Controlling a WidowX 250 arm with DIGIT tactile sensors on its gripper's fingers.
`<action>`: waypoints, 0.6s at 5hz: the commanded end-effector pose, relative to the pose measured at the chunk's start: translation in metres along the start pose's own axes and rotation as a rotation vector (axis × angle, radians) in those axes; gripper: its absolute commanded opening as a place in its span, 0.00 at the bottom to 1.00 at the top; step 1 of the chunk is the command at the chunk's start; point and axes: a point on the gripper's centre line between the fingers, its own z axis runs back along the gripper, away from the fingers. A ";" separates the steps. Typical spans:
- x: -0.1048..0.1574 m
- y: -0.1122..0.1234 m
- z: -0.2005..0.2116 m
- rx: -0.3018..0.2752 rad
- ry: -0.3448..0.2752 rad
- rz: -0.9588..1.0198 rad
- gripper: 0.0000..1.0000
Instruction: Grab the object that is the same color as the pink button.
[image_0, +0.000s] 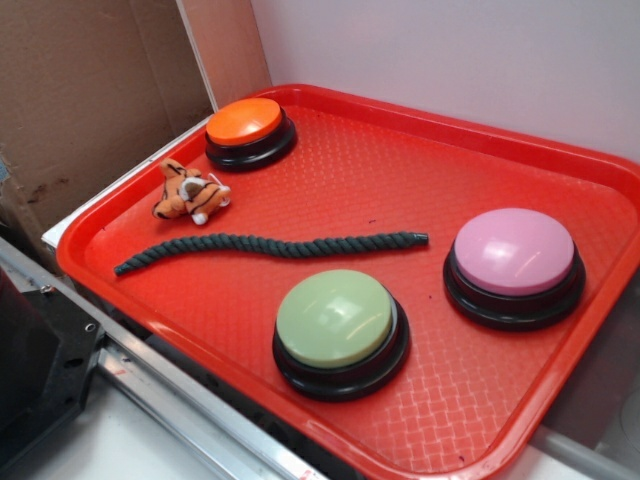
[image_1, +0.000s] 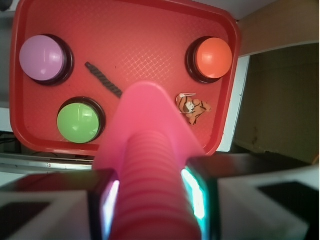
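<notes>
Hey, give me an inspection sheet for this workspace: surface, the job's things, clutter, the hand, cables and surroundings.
Surface: red tray, textured floor, raised rim.
Job's things: pink object, ribbed with an arrow-shaped tip, held between the hand's fingers in the wrist view, lifted above the tray; pink button at the tray's right in the exterior view.
Clutter: green button; orange button; tiger toy; dark rope lying across the middle.
Hand: hand shut on the pink object; absent from the exterior view.
Cables: nothing seen.
Surroundings: cardboard at left, pale wall behind.
</notes>
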 end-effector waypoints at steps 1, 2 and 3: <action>0.002 -0.003 0.000 -0.013 -0.068 0.029 0.00; 0.002 0.002 -0.001 -0.015 -0.067 0.033 0.00; 0.003 0.002 -0.002 -0.021 -0.063 0.029 0.00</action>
